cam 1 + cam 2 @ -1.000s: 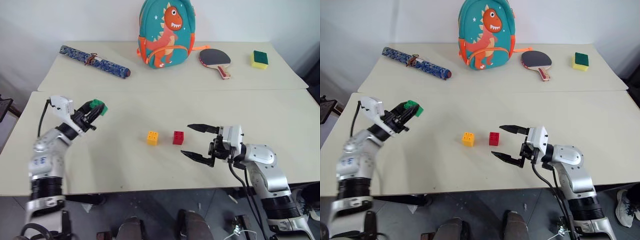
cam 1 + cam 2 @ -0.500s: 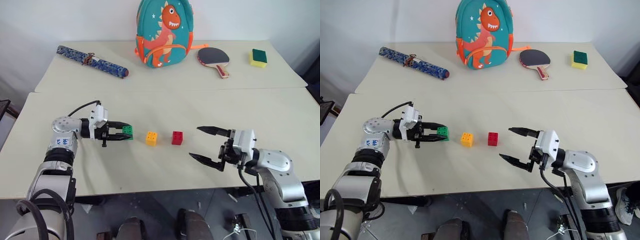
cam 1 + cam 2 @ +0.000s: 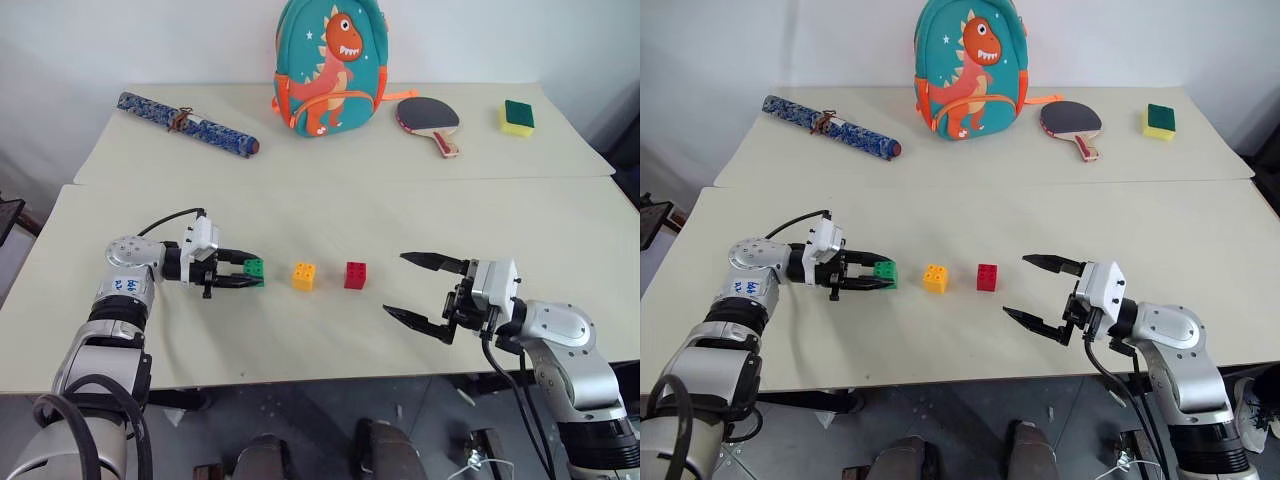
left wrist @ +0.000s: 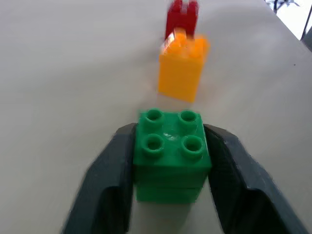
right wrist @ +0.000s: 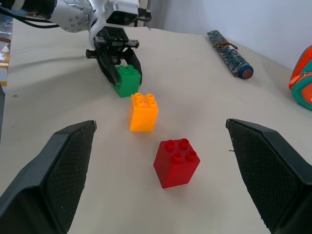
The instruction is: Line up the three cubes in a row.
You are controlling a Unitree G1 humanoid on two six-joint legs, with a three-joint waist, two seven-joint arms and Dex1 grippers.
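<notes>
Left tool down low at the surface, set about the green cube; clamped or slack on it, cannot tell from here. Rests on the surface, that green one, studs up, just beside the yellow-orange cube on its left, with the red cube next along on the far side. Makes a row across the front of the surface by the look of it, three in a line with small gaps between, none touching. Right tool hangs off to the right of the red cube, jaws spread wide, nothing between them, well clear of the row. As for handling: looks like hard, hollow plastic, so probably very light and quite stiff, no give under a squeeze and nothing to break. Smooth glossy walls, though, so likely slippery if pinched at a corner or across the studs. Best taken on two opposite flat side walls, low on the body and square to the faces. Being so light, likely to skid or twist at the slightest brush, so wants a straight, clean pull-away with no sideways drag against its neighbour.
</notes>
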